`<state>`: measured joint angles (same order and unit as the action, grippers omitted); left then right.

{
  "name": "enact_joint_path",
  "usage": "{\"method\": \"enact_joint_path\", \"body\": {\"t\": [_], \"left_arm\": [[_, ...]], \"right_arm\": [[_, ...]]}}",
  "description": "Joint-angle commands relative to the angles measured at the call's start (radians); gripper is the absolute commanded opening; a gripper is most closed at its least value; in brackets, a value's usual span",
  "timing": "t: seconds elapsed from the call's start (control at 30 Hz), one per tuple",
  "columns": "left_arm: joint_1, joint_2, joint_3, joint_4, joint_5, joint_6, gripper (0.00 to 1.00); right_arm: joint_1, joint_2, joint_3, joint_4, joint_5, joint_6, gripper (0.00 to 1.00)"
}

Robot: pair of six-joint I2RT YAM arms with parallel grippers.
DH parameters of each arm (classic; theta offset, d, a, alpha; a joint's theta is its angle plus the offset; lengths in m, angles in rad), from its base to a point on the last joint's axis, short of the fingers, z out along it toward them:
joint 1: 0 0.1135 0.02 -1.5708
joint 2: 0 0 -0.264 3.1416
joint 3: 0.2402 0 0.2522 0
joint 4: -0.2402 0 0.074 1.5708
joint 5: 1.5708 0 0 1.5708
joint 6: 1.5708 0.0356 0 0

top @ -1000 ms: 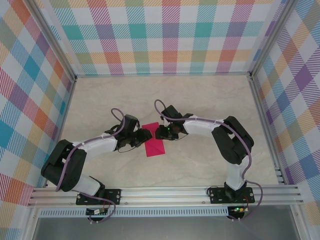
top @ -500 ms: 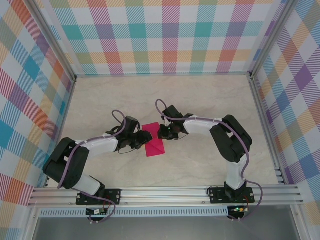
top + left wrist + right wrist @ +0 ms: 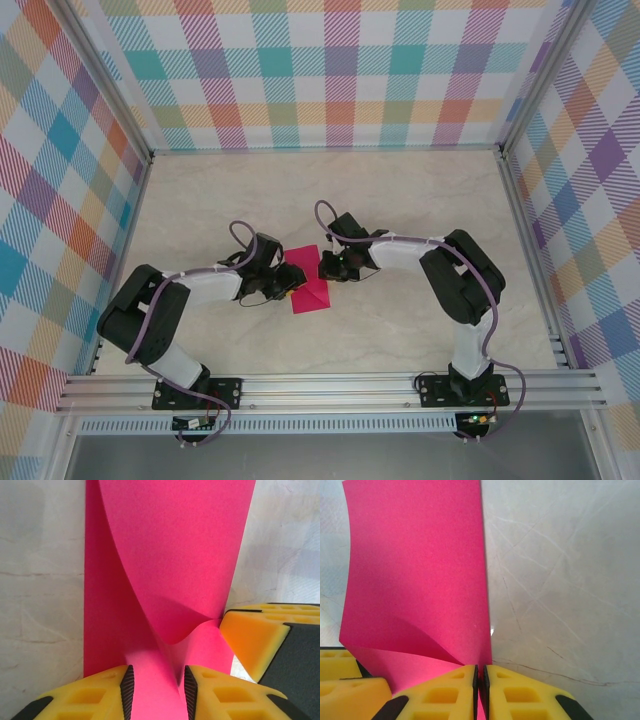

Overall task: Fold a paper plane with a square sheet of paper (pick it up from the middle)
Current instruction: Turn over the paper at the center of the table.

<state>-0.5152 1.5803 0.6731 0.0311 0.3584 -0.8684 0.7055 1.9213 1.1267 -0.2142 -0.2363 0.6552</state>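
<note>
The magenta-pink sheet of paper [image 3: 312, 290] lies folded at the table's middle, between the two grippers. My left gripper [image 3: 291, 279] is at its left edge. In the left wrist view the sheet [image 3: 170, 555] buckles up into a ridge, and the ridge runs between the left gripper's [image 3: 159, 672] jaws, which stand apart. My right gripper [image 3: 326, 267] is at the sheet's upper right edge. In the right wrist view the right gripper [image 3: 480, 669] is shut on the edge of the lifted top layer of the sheet [image 3: 415, 565].
The marble-look tabletop [image 3: 420, 200] spreads all round the paper. Plaid walls [image 3: 320, 70] and aluminium rails [image 3: 330, 385] close the workspace in. The right gripper's yellow finger [image 3: 250, 640] sits close beside the left jaws.
The left gripper has moved down, onto the paper's left edge, and its elbow has followed. The right gripper has edged slightly right while holding the top layer.
</note>
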Motion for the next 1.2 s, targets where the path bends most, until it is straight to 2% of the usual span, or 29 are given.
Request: {"method": "enact_joint_path", "body": {"t": [0.0, 0.23, 0.37, 0.47, 0.63, 0.73, 0.87, 0.97, 1.07, 1.17], "left_arm": [[0.009, 0.017, 0.046, -0.016, 0.0, 0.033, 0.33], [0.01, 0.064, 0.067, -0.012, -0.006, 0.057, 0.25], [0.011, 0.066, 0.077, -0.019, -0.02, 0.07, 0.19], [0.011, 0.055, 0.079, -0.026, -0.03, 0.079, 0.13], [0.011, 0.028, 0.108, -0.084, -0.055, 0.125, 0.06], [0.009, -0.008, 0.156, -0.184, -0.082, 0.173, 0.04], [0.002, -0.074, 0.268, -0.44, -0.198, 0.262, 0.04], [-0.015, -0.121, 0.372, -0.636, -0.329, 0.339, 0.04], [-0.035, -0.148, 0.465, -0.772, -0.447, 0.409, 0.04], [-0.055, -0.154, 0.547, -0.874, -0.588, 0.451, 0.04]], "right_arm": [[-0.009, -0.025, -0.011, 0.006, -0.012, 0.003, 0.14], [-0.013, -0.038, -0.012, 0.001, -0.014, -0.002, 0.15], [-0.014, -0.064, -0.016, -0.005, -0.013, -0.002, 0.23], [-0.015, -0.109, -0.019, -0.028, 0.023, -0.009, 0.39], [-0.015, -0.229, -0.036, -0.089, 0.193, -0.036, 0.63], [-0.015, -0.298, -0.056, -0.125, 0.294, -0.034, 0.74], [-0.021, -0.384, -0.103, -0.152, 0.402, -0.015, 0.83], [-0.031, -0.447, -0.141, -0.154, 0.455, 0.007, 0.88], [-0.045, -0.485, -0.167, -0.172, 0.505, 0.035, 0.95], [-0.07, -0.503, -0.186, -0.195, 0.529, 0.067, 0.97]]}}
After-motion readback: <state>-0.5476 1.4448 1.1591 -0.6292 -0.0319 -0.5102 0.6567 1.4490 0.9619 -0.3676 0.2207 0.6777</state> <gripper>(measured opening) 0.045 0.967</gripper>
